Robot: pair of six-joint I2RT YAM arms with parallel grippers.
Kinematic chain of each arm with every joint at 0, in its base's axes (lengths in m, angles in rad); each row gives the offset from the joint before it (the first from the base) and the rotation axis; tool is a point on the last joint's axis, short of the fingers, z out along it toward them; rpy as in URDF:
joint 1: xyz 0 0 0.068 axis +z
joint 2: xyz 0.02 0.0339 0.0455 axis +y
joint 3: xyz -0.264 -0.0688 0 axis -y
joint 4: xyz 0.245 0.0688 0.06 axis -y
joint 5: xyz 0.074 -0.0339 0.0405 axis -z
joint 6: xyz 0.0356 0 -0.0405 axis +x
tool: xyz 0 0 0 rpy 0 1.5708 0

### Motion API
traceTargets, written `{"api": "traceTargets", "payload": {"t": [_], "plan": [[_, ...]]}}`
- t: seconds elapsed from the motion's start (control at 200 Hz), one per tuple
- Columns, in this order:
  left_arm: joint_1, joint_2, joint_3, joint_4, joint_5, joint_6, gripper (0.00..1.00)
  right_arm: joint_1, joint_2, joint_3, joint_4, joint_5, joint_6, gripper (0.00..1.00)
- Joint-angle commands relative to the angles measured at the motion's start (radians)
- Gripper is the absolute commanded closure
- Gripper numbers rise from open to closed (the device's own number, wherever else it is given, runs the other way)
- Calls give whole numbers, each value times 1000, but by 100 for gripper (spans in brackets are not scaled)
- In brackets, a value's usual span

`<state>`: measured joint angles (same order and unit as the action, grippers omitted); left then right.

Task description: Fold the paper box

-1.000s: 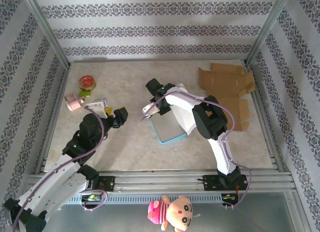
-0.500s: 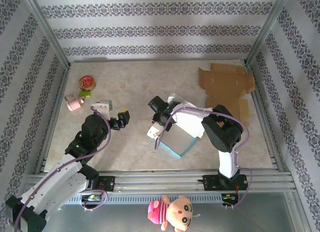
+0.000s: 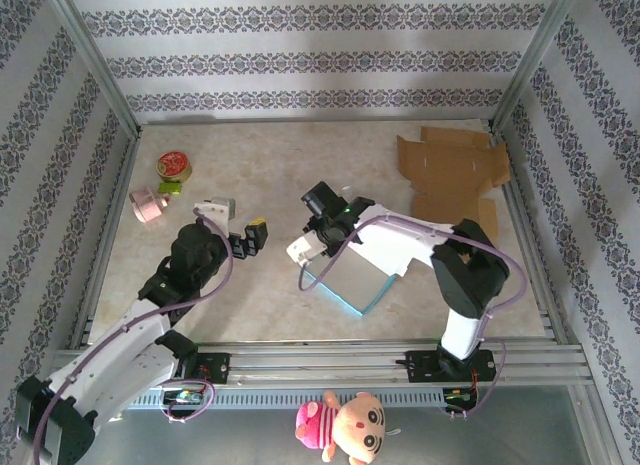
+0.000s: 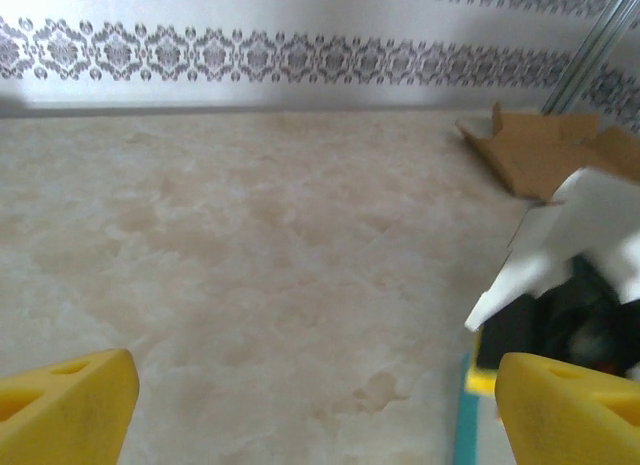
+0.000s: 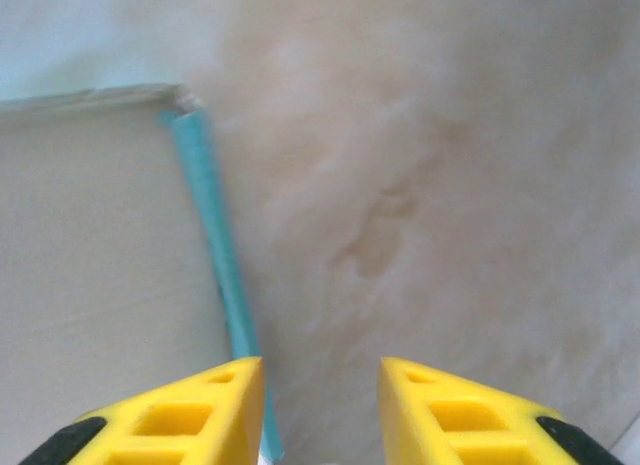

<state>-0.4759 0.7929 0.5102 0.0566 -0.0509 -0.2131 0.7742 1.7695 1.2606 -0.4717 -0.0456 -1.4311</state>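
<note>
- One second of change logged on top view: paper box [image 3: 350, 275] found turned from square-on to corner-first and shifted toward the near edge of the table [image 3: 250, 305]; right next to the brown cardboard sheet [image 3: 455, 170].
- Right gripper [image 3: 308, 255] noted drawn back along with it, now at the box's left corner.
- On right wrist view: fingers parted, bare table in the gap, teal edge [image 5: 215, 235] of the box running in just beside one finger; no clamp on it seen.
- Left gripper [image 3: 252, 231] noted edged toward the box, near but apart; on left wrist view spread wide, nothing between the fingers.
- Judged: repositioning to bring the box within reach of both arms; no fold completed yet.
</note>
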Motion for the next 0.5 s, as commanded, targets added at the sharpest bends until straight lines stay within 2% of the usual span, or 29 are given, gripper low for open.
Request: {"api": "traceTargets", "payload": {"t": [0.0, 0.09, 0.185, 0.245, 0.37, 0.495], "plan": [[10, 80, 91, -10, 36, 90, 7, -15, -167, 32, 29, -13, 533, 58], [11, 178, 146, 12, 78, 151, 7, -31, -303, -5, 18, 105, 1009, 47], [18, 305, 201, 76, 134, 182, 8, -93, -433, -36, -124, 127, 1504, 46], [26, 378, 247, 87, 202, 195, 8, -149, -502, -52, -264, 106, 1719, 47], [27, 471, 305, 130, 364, 210, 8, -220, -609, -96, -487, 109, 1884, 45], [26, 517, 342, 119, 485, 223, 8, -288, -680, -142, -575, 138, 1932, 27]]}}
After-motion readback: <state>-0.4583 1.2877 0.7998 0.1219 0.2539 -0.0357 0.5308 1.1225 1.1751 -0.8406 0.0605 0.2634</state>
